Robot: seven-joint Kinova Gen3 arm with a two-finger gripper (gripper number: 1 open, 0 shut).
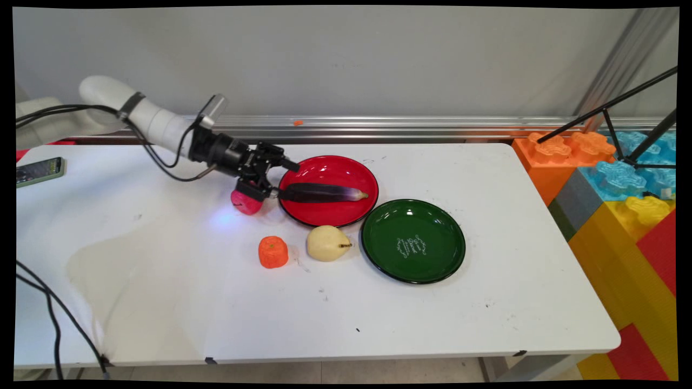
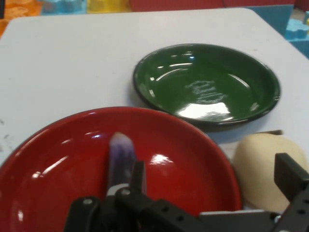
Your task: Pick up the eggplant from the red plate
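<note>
In the hand view we see the gripper (image 2: 207, 193) with its fingers spread wide; one finger (image 2: 137, 176) rests just beside the eggplant (image 2: 119, 154), which lies in the red plate (image 2: 58, 159), not yet grasped. Beyond it we see the green plate (image 2: 159, 63) and, to the right, the pear (image 2: 263, 164). The main view adds what the hand camera misses: nearest us, the orange fruit (image 1: 273, 252) beside the pear (image 1: 327, 243); then the green plate (image 1: 378, 259); then the eggplant (image 1: 321, 192) across the red plate (image 1: 324, 165), with the gripper (image 1: 281, 178) at its left end over a red apple (image 1: 246, 202); farthest left, a phone (image 1: 39, 170).
</note>
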